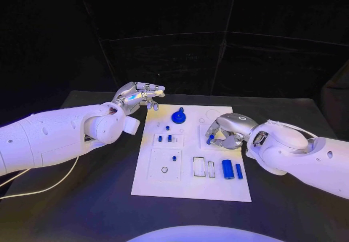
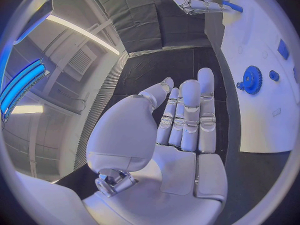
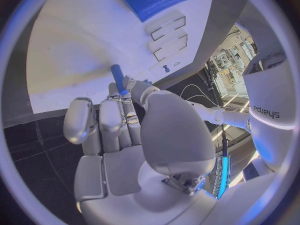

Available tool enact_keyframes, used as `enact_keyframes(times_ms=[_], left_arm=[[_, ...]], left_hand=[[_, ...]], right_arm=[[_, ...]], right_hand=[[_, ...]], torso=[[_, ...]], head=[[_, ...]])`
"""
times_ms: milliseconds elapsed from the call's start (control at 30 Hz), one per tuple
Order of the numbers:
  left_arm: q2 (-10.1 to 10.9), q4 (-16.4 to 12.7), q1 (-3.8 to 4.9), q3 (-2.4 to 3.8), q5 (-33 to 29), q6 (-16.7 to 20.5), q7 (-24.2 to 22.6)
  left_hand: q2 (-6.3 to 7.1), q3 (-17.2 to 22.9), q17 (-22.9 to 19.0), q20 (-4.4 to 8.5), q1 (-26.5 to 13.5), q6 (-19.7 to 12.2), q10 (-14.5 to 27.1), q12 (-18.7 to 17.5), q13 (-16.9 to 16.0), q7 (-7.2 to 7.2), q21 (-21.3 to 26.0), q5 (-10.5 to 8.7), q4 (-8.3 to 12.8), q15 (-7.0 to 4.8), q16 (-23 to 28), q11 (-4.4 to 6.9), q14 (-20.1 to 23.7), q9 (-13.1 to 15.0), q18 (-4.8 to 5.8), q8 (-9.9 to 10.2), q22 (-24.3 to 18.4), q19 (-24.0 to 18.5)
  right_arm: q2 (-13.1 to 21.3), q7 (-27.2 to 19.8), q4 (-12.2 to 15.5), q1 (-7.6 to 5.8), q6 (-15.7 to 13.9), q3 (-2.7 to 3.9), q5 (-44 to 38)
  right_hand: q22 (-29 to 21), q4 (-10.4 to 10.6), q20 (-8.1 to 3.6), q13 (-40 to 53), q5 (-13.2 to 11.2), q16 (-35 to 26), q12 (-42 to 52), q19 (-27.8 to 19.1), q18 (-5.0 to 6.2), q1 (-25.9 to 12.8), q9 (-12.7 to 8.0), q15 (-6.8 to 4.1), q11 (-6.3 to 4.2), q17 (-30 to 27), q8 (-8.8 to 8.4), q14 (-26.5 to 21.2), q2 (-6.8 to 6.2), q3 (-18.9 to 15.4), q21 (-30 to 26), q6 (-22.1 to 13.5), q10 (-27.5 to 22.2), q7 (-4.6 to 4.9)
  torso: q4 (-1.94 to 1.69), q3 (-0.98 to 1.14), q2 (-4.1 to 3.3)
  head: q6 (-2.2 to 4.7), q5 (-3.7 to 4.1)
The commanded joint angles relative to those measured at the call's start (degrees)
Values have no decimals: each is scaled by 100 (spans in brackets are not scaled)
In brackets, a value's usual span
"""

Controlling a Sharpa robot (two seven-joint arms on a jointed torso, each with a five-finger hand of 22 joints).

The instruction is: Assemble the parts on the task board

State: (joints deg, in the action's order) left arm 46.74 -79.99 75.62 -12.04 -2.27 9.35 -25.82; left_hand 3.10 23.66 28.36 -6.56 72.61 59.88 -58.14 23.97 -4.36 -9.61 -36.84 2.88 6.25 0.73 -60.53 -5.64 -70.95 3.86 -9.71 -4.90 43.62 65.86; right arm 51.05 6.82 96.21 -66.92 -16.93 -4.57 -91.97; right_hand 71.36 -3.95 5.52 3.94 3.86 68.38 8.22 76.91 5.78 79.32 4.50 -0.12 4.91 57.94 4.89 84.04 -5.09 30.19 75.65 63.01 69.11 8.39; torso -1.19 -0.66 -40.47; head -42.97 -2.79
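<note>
Blue peg (image 1: 210, 139) pinched by right hand (image 1: 227, 132) over task board (image 1: 190, 187); left hand (image 1: 136, 96) empty

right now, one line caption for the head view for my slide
Right hand holds a blue peg over the white task board; left hand hovers open beside it.

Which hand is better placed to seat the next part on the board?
Right. The right hand already holds a small blue peg over the task board. The left hand hovers off the board's far left corner, holding nothing.
</note>
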Motion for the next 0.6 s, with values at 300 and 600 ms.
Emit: enact_keyframes(times_ms=[300, 600], left_arm=[[-5, 12, 7, 4, -15, -69, -16], [-28, 14, 7, 4, -15, -79, -16]], left_hand=[[-40, -33, -6, -12, -31, -33, 31, 19, 6, 12, 25, 29, 11, 10, 35, 9, 45, -5, -74, 30, -9, -21], [-43, -40, -13, -14, -35, -39, 37, 24, 7, 10, 32, 30, 5, 12, 38, 7, 48, -5, -74, 31, -14, -20]], right_arm=[[236, -417, 730, -13, -493, 200, 396], [-274, -712, 783, 0, -479, 222, 545]], right_hand=[[35, -33, 10, 0, 23, 63, -20, 52, -102, 32, -5, -43, -68, 21, -9, 132, 21, 39, 50, 41, 114, 21], [51, -55, 10, -5, 78, 83, -58, 55, -105, 49, -14, -37, -56, 27, -32, 129, 18, 66, 64, 30, 101, 32]], torso=[[-3, -7, 7], [-14, -12, 0]], head=[[18, -4], [4, -84]])
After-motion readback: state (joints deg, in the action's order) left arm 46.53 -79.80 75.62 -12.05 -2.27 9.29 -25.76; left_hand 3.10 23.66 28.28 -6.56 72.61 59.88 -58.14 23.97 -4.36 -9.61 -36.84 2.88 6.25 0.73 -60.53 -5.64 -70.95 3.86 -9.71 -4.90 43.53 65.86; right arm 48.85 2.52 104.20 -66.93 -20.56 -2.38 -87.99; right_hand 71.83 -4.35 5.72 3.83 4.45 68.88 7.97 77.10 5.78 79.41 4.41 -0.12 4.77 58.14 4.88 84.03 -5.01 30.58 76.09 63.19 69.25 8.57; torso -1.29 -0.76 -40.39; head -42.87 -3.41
